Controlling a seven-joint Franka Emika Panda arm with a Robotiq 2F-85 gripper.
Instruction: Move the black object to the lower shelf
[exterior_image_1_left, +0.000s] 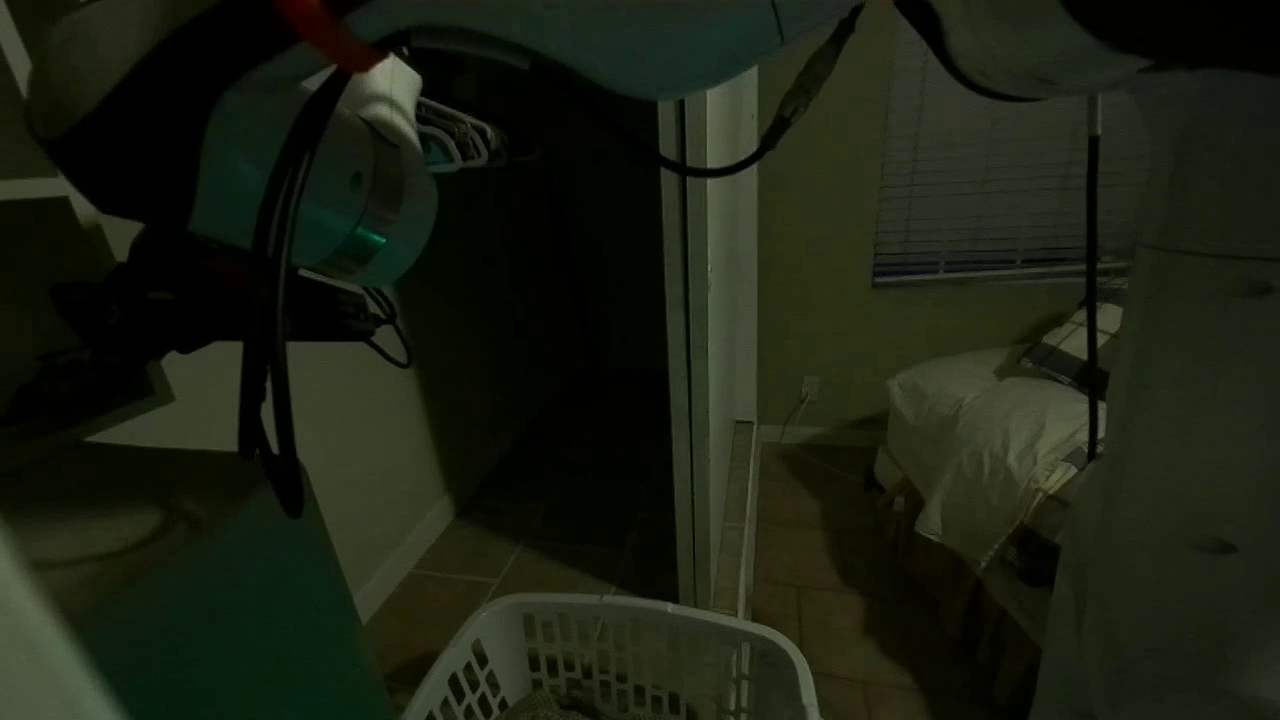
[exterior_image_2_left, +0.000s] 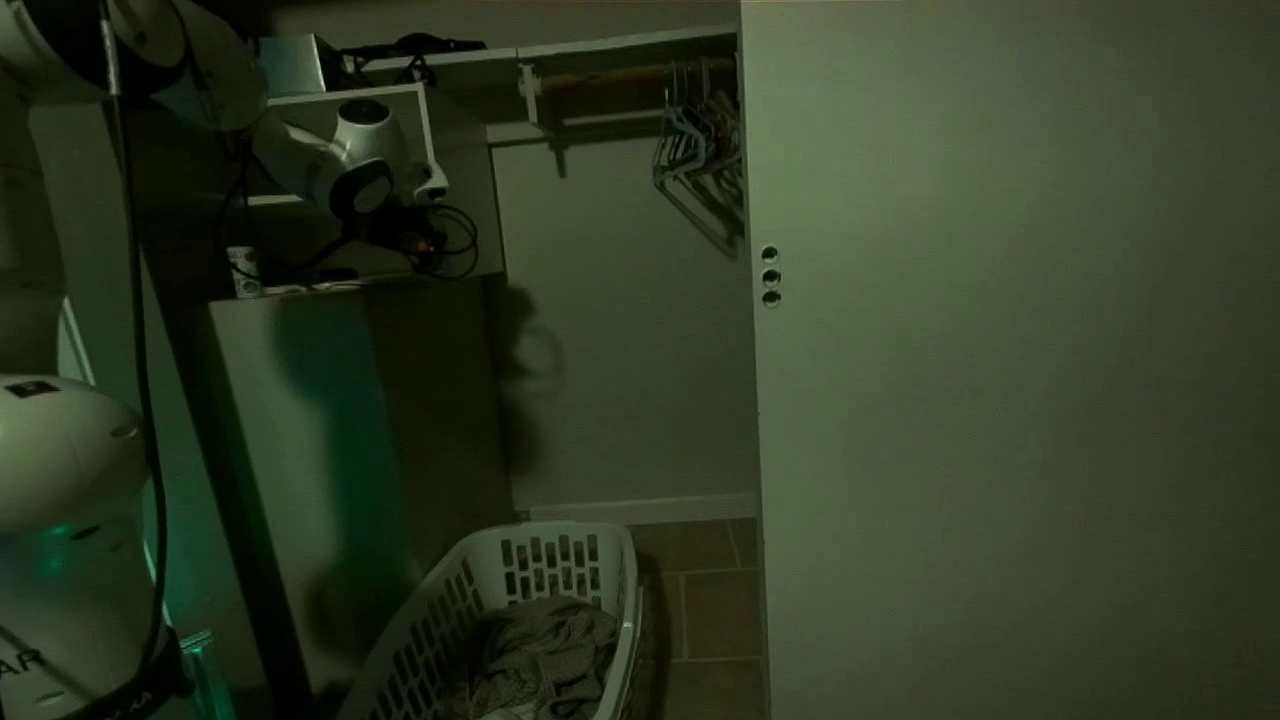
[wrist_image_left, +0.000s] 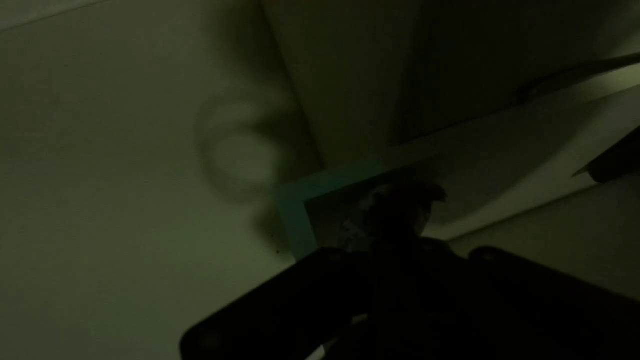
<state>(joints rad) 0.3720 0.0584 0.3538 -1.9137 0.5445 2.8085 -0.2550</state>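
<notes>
Franka arm (exterior_image_2_left: 295, 150): reaches in from the left of an exterior view, in front of the shelf unit (exterior_image_2_left: 460, 150).
Printed white cylinder (exterior_image_2_left: 244, 272): upright near the left end of the lower shelf (exterior_image_2_left: 400, 281), close to its front edge.
Flat dark item (exterior_image_2_left: 335, 274): on that shelf, right of the cylinder.
Gripper (wrist_image_left: 410, 250): near the lower shelf's right end; all but shut; too dark to tell whether it has hold of anything.
Black object: cannot tell which dark thing is meant; a strappy black item (exterior_image_2_left: 415, 46) lies on the top shelf (exterior_image_2_left: 480, 62), and a dark shape (wrist_image_left: 407, 205) shows at the gripper's tips in the wrist view.
Laundry basket (exterior_image_2_left: 560, 530): on the floor below, rumpled cloth (exterior_image_2_left: 550, 640) inside.
Back wall (exterior_image_2_left: 620, 330): open room before it, from the unit's side edge to the sliding door (exterior_image_2_left: 1000, 350).
Hangers (exterior_image_2_left: 690, 150): bunched high, beside the door's left edge.
</notes>
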